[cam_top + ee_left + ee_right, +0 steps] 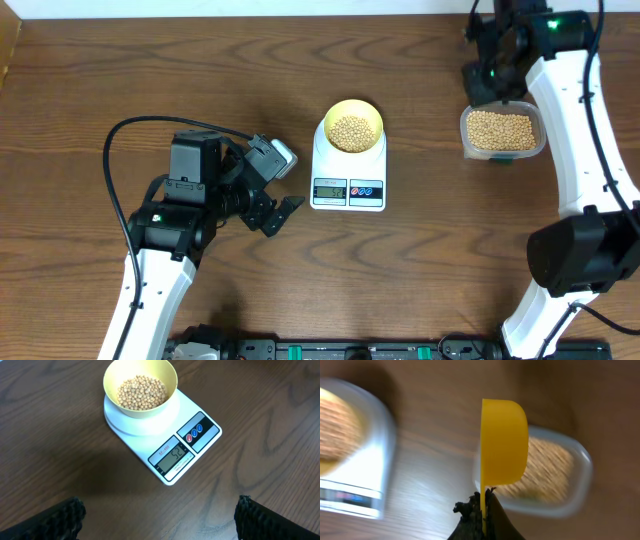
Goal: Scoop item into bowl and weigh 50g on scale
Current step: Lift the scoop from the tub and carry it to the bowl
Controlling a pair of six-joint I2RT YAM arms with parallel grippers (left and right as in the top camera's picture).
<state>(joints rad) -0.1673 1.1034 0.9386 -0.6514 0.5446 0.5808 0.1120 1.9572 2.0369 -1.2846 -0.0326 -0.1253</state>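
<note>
While bowl (142, 414) on scale (145, 442) and three-o'clock tub (463, 130) hold beans (141, 392), left pincer (160, 516) spreads wide; right pincer (482, 506) pinches scoop (504, 440).

Clear plastic tub (503, 155) on the brown wooden table (80, 100); a yellow scoop (503, 442) tipped sideways

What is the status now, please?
Left end effector open, empty. Right end effector shut on scoop. Bowl with beans on scale. Nothing blocking.

left pincer (162, 526): jaws spread wide | right pincer (483, 506): clamped on scoop (504, 442) handle
</note>
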